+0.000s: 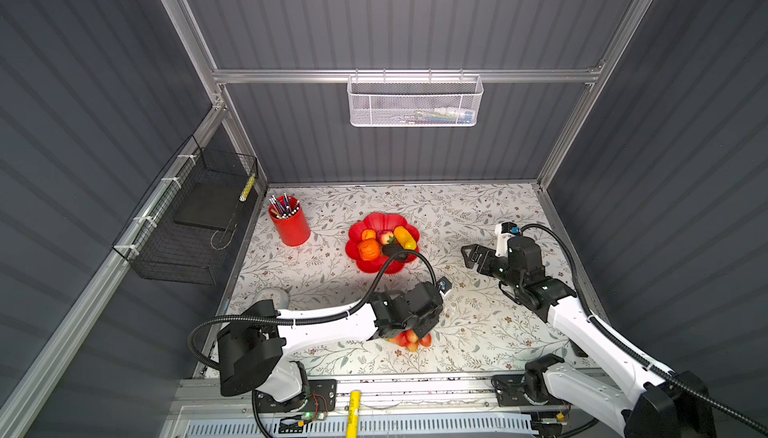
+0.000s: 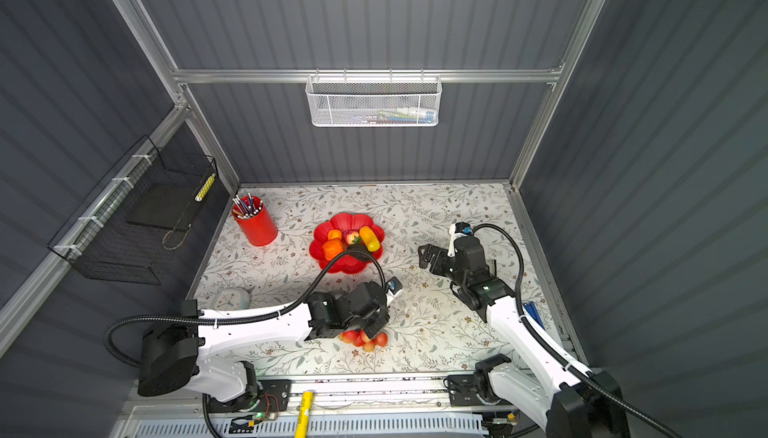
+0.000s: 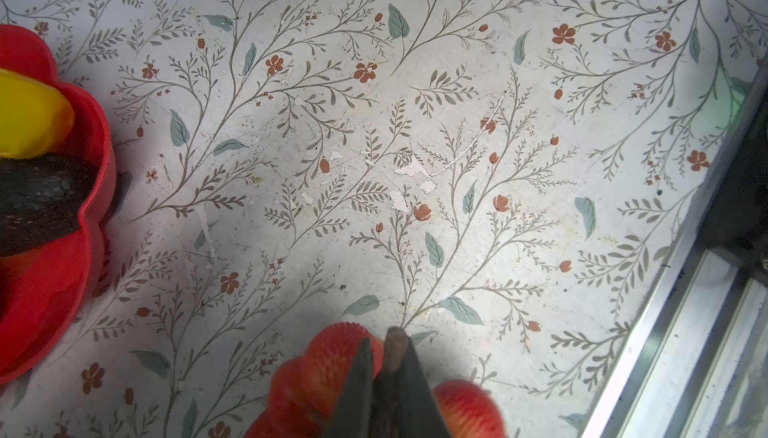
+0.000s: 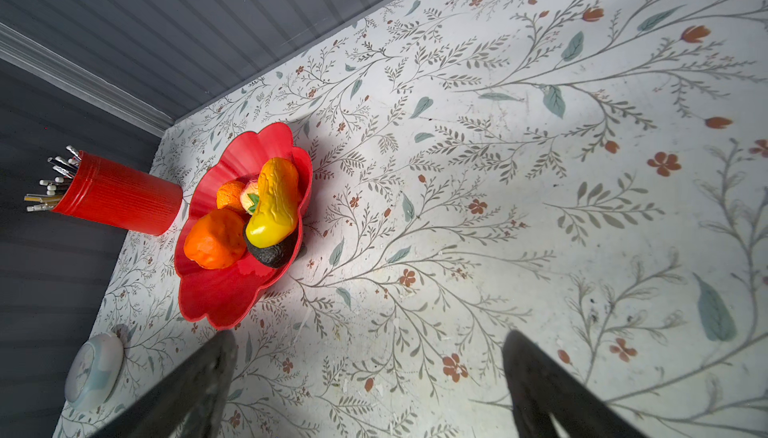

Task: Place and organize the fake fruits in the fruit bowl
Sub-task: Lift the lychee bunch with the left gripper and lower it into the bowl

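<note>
My left jaws clench the brown stem (image 3: 394, 346) of the red berry bunch (image 3: 328, 367), near on the desk (image 3: 457, 83); probably light, floppy, apt to swing. Right jaws released, empty.

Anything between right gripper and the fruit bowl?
No. Only bare floral tabletop lies between the open right gripper and the fruit bowl; the right wrist view shows it.

Behind the fruit bowl (image 1: 384, 219) the table (image 1: 457, 207) was free, as was the strip between the bowl and the right gripper (image 1: 471, 259), its jaws spread wide. A black cable (image 1: 403, 252) arched over the bowl's near rim. The left arm (image 1: 332, 319) lay across the table nearer than the bowl, and the pen cup (image 1: 291, 228) stood near the bowl's left in both top views.
</note>
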You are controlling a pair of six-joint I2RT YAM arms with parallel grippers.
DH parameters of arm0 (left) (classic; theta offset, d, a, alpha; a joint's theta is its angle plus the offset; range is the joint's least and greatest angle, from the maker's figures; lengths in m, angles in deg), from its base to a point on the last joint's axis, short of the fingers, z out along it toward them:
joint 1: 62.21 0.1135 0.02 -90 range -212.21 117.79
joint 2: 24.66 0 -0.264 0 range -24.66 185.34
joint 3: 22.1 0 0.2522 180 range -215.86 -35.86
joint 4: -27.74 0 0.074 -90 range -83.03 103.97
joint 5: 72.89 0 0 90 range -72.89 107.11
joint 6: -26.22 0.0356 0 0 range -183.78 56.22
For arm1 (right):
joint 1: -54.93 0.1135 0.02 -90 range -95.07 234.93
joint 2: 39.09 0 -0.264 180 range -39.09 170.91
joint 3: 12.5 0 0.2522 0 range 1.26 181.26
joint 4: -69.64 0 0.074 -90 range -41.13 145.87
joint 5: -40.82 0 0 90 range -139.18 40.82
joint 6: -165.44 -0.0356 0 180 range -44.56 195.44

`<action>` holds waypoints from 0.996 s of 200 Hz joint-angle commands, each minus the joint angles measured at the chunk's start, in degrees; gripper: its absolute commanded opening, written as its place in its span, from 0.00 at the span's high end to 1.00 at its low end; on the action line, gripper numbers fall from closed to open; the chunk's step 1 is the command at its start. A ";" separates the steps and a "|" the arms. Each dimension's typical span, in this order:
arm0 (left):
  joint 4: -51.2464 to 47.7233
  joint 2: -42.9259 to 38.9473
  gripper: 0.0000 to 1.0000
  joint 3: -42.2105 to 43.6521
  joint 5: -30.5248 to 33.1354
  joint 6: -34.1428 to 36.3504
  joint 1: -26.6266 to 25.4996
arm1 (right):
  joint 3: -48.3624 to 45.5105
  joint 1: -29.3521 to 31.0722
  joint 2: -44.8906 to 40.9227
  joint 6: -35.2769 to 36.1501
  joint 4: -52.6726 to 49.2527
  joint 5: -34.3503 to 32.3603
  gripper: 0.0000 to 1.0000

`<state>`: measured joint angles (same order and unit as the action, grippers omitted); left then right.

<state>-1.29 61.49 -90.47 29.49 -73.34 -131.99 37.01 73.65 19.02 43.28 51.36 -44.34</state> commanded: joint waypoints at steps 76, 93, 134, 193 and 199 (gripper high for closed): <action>-8.62 -9.82 1.00 -6.14 10.59 2.71 0.12 | -0.31 -0.62 -0.88 0.30 -0.89 0.36 0.01; -12.16 -11.66 1.00 -9.19 13.10 5.23 2.11 | -0.41 -0.82 -1.54 0.26 -1.14 0.10 0.01; -17.85 -11.18 1.00 -17.59 12.60 11.76 14.29 | -0.30 -1.10 -2.77 0.25 -2.15 0.47 0.01; -20.06 2.51 1.00 -33.80 9.94 18.07 24.93 | -0.81 -1.49 -5.16 0.74 -3.98 -0.48 0.01; -20.02 4.17 1.00 -35.10 9.52 18.21 25.70 | -0.80 -1.62 -5.40 0.87 -4.14 -0.58 0.01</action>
<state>-19.06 60.39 -120.22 39.85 -59.11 -108.17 36.70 72.56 14.87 43.39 49.15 -44.27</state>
